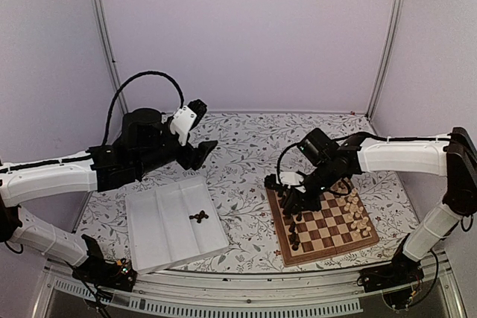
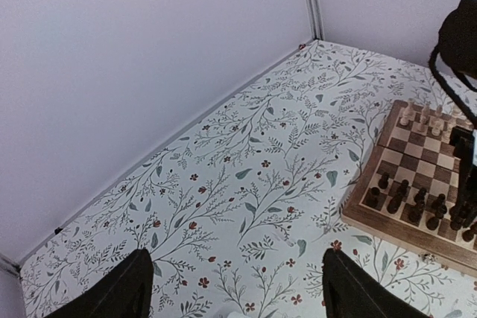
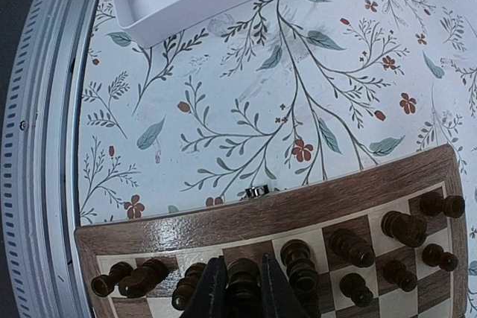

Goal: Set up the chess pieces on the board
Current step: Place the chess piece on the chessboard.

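The right gripper [image 3: 242, 272] reaches down over the left edge of the board [image 3: 261, 212], its jaws drawn narrow on either side of a dark piece [image 3: 244, 287] that stands upright in the outermost row of squares, among the other dark chess pieces [image 3: 350, 247] gathered in the two rows along that side. From overhead, the board [image 1: 332, 247] lies on the right half of the floral-patterned surface [image 1: 246, 147], with the dark chess pieces [image 1: 296, 234] lined up along its left side and the cream chess pieces [image 1: 358, 217] spread along its right side, down to the near corner. The left gripper [image 2: 235, 258] hangs in the air well above the surface [image 2: 246, 176], its jaws spread wide with nothing between them, its camera looking across to the board [image 2: 395, 225]. A white ridged tray [image 1: 160, 247] sits on the left half of the surface, beside the board but apart from it, and a few dark pieces lie together in it toward its right side. The right gripper [image 1: 294, 202] hides part of the board's far left corner in the overhead view, so the pieces there cannot be counted.
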